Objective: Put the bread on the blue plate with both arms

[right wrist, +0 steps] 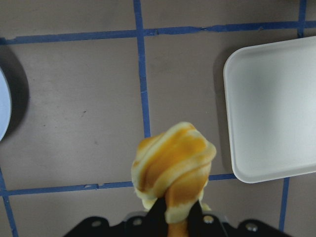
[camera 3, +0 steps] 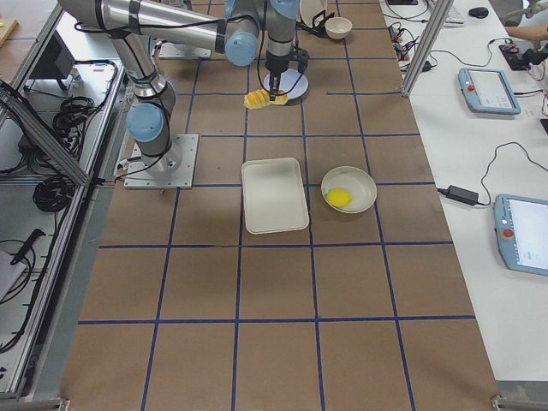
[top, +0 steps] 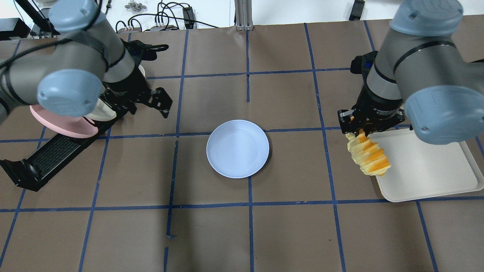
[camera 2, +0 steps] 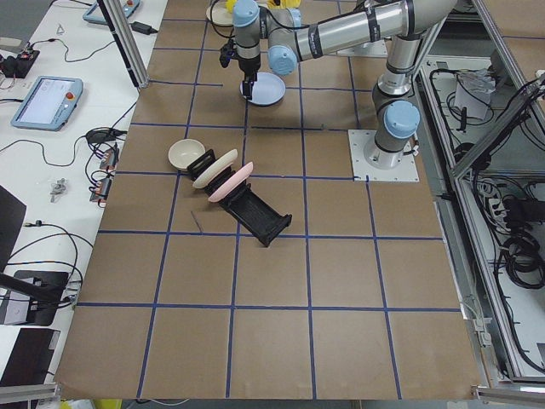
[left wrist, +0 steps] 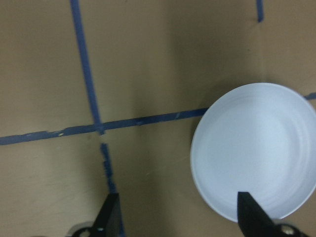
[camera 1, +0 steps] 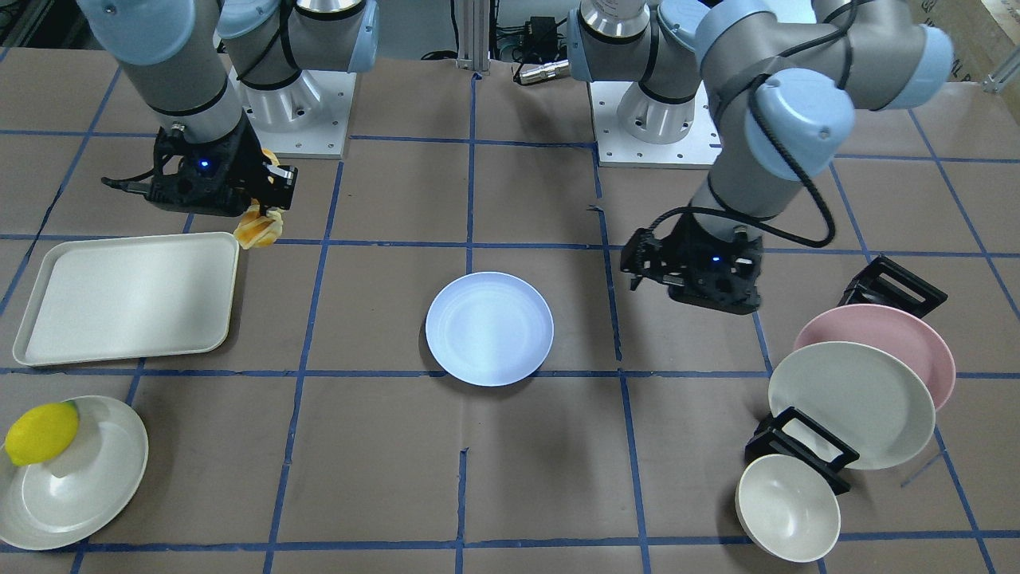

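Note:
The striped orange-and-cream bread (top: 368, 156) is held roughly level in my right gripper (top: 359, 130), which is shut across it partway along, above the table by the tray's near corner. It also shows in the right wrist view (right wrist: 173, 165) and the front view (camera 1: 259, 227). The blue plate (top: 238, 148) lies bare at the table's middle, apart from the bread. My left gripper (top: 159, 102) is open and empty, held above the table on the plate's other side. The left wrist view shows its spread fingertips (left wrist: 111, 215) and the plate (left wrist: 256, 153).
A cream tray (top: 427, 166) lies under and beside the right arm. A cream plate (camera 1: 88, 486) holds a yellow lemon (camera 1: 40, 432). A black rack (top: 56, 155) by the left arm holds a pink plate (camera 1: 884, 339) and a cream plate (camera 1: 849, 402); a bowl (camera 1: 787, 506) leans at its end.

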You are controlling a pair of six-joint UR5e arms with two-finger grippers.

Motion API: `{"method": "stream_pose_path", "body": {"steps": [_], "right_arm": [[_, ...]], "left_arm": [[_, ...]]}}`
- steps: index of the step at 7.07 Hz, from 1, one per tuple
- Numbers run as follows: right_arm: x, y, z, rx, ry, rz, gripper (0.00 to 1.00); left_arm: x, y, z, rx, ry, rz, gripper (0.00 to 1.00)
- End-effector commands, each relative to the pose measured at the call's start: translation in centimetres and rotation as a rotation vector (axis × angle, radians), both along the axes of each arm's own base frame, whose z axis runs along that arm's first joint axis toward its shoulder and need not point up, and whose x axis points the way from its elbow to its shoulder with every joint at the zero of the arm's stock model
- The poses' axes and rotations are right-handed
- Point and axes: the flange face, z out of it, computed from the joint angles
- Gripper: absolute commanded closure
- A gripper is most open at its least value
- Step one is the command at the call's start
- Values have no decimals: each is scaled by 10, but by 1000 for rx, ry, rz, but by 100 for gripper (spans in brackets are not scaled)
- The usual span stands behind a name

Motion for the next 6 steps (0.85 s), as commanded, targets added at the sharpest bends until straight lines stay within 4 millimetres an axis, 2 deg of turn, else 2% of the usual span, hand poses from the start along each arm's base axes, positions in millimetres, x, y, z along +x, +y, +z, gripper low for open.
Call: {"method": "stream_pose_path", "body": {"steps": [1, 2, 3, 4, 5, 6], "right_arm": [[87, 13, -15, -26, 3, 100, 91], [125, 18, -32, -37, 2, 102, 92], [158, 18, -52, -54, -12, 153, 92], [183, 11, -75, -81, -24, 193, 92], [193, -7, -87, -121, -42, 196, 92], [204, -24, -84, -138, -48, 201, 92]], "left_arm": [[56, 11, 81, 82, -82, -36, 0], [59, 15, 87, 81, -96, -33, 0], [58, 26, 106, 70, -126, -32, 0], [51, 39, 101, 95, -126, 5, 0], [46, 52, 92, 101, -124, 77, 0], [40, 55, 86, 64, -102, 130, 0]]}}
